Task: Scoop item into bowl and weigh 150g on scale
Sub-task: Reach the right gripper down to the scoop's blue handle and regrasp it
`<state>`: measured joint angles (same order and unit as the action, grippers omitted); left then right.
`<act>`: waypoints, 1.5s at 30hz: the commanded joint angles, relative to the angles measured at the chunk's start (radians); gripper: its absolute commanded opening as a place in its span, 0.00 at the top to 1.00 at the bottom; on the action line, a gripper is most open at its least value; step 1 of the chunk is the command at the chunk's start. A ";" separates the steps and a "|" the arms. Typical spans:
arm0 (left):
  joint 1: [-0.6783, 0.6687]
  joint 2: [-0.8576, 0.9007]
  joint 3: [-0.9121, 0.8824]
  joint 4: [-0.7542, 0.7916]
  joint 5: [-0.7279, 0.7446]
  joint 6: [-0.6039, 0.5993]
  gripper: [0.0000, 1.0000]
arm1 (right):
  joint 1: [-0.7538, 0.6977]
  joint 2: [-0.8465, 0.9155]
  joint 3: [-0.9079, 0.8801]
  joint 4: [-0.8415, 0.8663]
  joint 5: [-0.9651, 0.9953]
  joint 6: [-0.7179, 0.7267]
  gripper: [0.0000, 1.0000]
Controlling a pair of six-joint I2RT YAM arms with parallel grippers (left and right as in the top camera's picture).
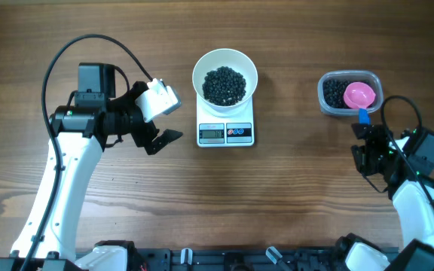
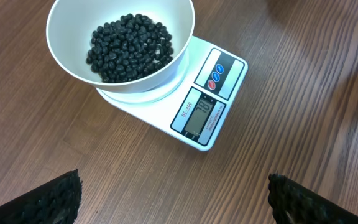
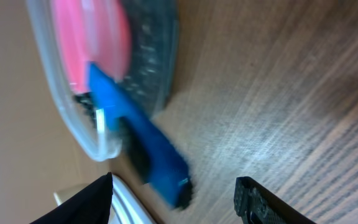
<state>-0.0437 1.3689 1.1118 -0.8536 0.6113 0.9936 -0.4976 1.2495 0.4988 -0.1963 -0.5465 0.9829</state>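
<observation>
- While two arms are reaching over the wooden desk (image 1: pixel 292 196), one white bowl (image 1: pixel 225 75) is sitting on top of one kitchen scale (image 1: pixel 225 132), at the middle of the desk.
- One heap of black beans (image 1: pixel 224 85) is lying in the bottom of the bowl; the beans themselves are too many to count.
- From the left wrist view, the bowl (image 2: pixel 67 56) is covering the rear of the scale (image 2: pixel 160 112), and the heap (image 2: pixel 129 46) is filling only the lower part of the bowl.
- One grey display (image 2: pixel 201 116) and three round buttons (image 2: pixel 215 73) are showing on the scale's front edge; the digits are too small to read surely.
- One clear plastic tub (image 1: pixel 350 94) is standing well apart to the right, with more black beans and one pink scoop (image 1: pixel 359 94) lying in it.
- One blue handle (image 1: pixel 363 116) is sticking out over the tub's near rim.
- Left arm is bending in from the left, its left claw (image 1: pixel 173 117) gaping wide, empty, beside the scale and pointing at it.
- Right arm is reaching up from the lower right, its right claw (image 1: pixel 365 132) hanging just below the tub.
- Seen from the right wrist, that claw (image 3: pixel 176 205) is standing parted, with the handle's tip (image 3: pixel 142 137) lying between the fingers and a gap on each side; this picture is blurred.
</observation>
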 commanded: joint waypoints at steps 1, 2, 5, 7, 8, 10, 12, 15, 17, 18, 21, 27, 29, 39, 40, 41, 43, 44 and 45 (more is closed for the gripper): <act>0.005 0.006 -0.002 0.000 0.004 0.021 0.00 | -0.001 0.016 -0.003 0.020 -0.006 -0.018 0.35; 0.005 0.006 -0.002 0.000 0.004 0.021 0.00 | -0.001 0.016 -0.003 0.034 -0.004 -0.019 0.35; 0.005 0.006 -0.002 0.000 0.004 0.021 0.00 | -0.001 0.016 -0.003 0.083 -0.005 -0.041 0.35; 0.005 0.006 -0.002 0.000 0.004 0.021 0.00 | -0.001 0.016 -0.003 0.122 -0.004 -0.066 0.35; 0.005 0.006 -0.002 0.000 0.004 0.021 0.00 | -0.002 0.016 -0.003 0.129 0.003 -0.067 0.35; 0.005 0.006 -0.002 0.000 0.004 0.021 0.00 | -0.001 0.017 -0.003 0.129 0.023 -0.079 0.35; 0.005 0.006 -0.002 0.000 0.004 0.021 0.00 | -0.001 0.017 -0.003 0.128 0.030 -0.094 0.35; 0.005 0.006 -0.002 0.000 0.004 0.021 0.00 | -0.001 0.017 -0.003 0.128 0.046 -0.109 0.38; 0.005 0.006 -0.002 0.000 0.004 0.021 0.00 | -0.001 0.017 -0.003 0.131 0.062 -0.118 0.43; 0.005 0.006 -0.002 0.000 0.004 0.021 0.00 | -0.001 0.017 -0.003 0.133 0.072 -0.119 0.45; 0.005 0.006 -0.002 0.000 0.004 0.021 0.00 | -0.001 0.025 -0.003 0.165 0.078 -0.119 0.48; 0.005 0.006 -0.002 0.000 0.004 0.021 0.00 | -0.001 0.097 -0.003 0.227 0.067 -0.116 0.50; 0.005 0.006 -0.002 0.000 0.004 0.021 0.00 | -0.001 0.114 -0.003 0.243 0.067 -0.116 0.50; 0.005 0.006 -0.002 0.000 0.004 0.021 0.00 | -0.001 0.120 -0.003 0.298 0.082 -0.119 0.56; 0.005 0.006 -0.002 0.000 0.004 0.021 0.00 | -0.001 0.120 -0.003 0.298 0.081 -0.119 0.57; 0.005 0.006 -0.002 0.000 0.004 0.021 0.00 | -0.001 0.120 -0.003 0.298 0.075 -0.119 0.59; 0.005 0.006 -0.002 0.000 0.004 0.021 0.00 | -0.001 0.120 -0.003 0.297 0.071 -0.119 0.63; 0.005 0.006 -0.002 0.000 0.004 0.021 0.00 | -0.001 0.120 -0.003 0.298 0.066 -0.116 0.67; 0.005 0.006 -0.002 0.000 0.004 0.021 0.00 | -0.001 0.120 -0.003 0.298 0.061 -0.116 0.69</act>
<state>-0.0437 1.3693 1.1118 -0.8532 0.6113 0.9936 -0.4976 1.3636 0.4976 0.0948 -0.4782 0.8799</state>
